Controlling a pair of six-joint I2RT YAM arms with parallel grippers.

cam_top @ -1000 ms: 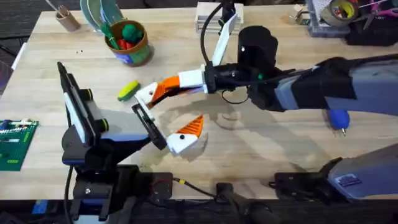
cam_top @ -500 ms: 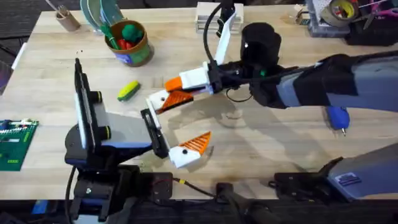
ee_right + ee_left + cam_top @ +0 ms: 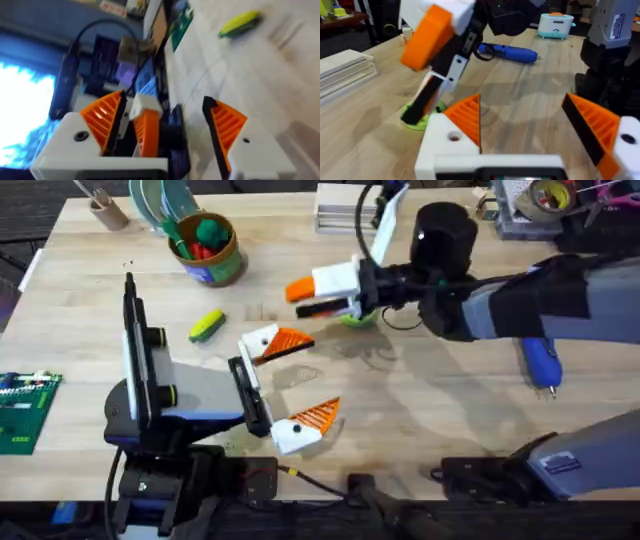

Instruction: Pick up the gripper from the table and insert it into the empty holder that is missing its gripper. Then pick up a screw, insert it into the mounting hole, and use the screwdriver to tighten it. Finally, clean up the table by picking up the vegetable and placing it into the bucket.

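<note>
My left gripper (image 3: 318, 375) stands open over the table's middle, with two white mounts with orange ribbed tips. On its farther finger the orange gripper (image 3: 285, 342) sits in the white holder (image 3: 451, 142), whose mounting hole looks empty. Beyond it my right gripper (image 3: 303, 298) hovers open above a green disc (image 3: 355, 318), nothing gripped between its pads (image 3: 102, 122). The blue screwdriver (image 3: 540, 363) lies at the right. To the left of both grippers lies the yellow-green vegetable (image 3: 207, 326). At the back left stands the bucket (image 3: 222, 268) with toys inside.
A small brown cup (image 3: 105, 210) stands at the back left corner. A green circuit board (image 3: 20, 410) lies at the left edge. A white block (image 3: 338, 205) and a box with tape (image 3: 545, 200) line the back edge.
My right gripper has drawn back up and to the right, away from the left gripper's far finger, leaving the orange piece on that mount. The left arm shifted slightly right, then stayed.
</note>
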